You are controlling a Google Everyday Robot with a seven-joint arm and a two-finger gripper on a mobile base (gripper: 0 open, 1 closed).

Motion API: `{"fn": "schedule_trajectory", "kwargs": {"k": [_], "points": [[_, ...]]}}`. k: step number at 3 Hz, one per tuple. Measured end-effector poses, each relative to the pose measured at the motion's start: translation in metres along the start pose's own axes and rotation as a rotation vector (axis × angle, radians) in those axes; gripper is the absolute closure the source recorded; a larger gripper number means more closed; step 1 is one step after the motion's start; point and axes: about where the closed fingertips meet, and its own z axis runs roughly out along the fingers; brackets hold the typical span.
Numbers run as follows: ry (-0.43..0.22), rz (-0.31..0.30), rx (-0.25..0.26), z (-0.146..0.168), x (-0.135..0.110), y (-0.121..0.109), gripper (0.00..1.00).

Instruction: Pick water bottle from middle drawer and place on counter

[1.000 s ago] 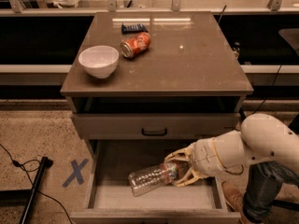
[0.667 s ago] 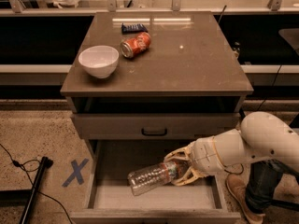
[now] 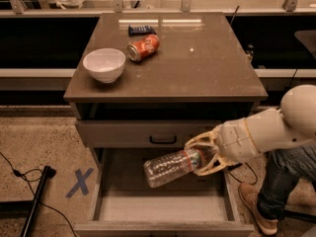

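A: Change since the last look: the water bottle (image 3: 170, 168) sits higher, lifted off the pale floor of the middle drawer (image 3: 158, 209). The gripper (image 3: 203, 158) has come up with it.

B: Claw state?

A: Pinched on the bottle's neck end, pale fingers wrapped round the reddish label band. The cap is hidden among them.

B: Any writing on that band?

A: None legible.

B: Heading?

A: Long axis close to level, running left to right. Neck to the right, in the claw; base to the left, dipped a little. The bottle hangs over the open drawer, just below the upper drawer front (image 3: 118, 133) and its black handle (image 3: 163, 140).

B: Anything in the way?

A: That drawer front and the overhanging edge of the counter (image 3: 207, 68) lie above the bottle.

B: On top?

A: White bowl (image 3: 104, 64) near the front left. Orange soda can (image 3: 143, 48) on its side just behind it, lettering unreadable. Dark blue packet (image 3: 141, 29) at the back.

B: Around the cabinet?

A: The white arm (image 3: 266, 132) enters from the right. A jeans leg (image 3: 279, 174) and brown shoe (image 3: 254, 209) stand beside the drawer. Blue tape X (image 3: 80, 182) on the floor, left.
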Motion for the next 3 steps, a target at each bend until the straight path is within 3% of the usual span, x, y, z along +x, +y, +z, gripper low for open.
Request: {"fn": "schedule_trajectory", "kwargs": {"k": [2,3], "points": [[0.089,-0.004,-0.025,-0.07,0.005,-0.076,1.0],[0.111,0.051,-0.023,-0.099,0.022,-0.117,1.0]]}}
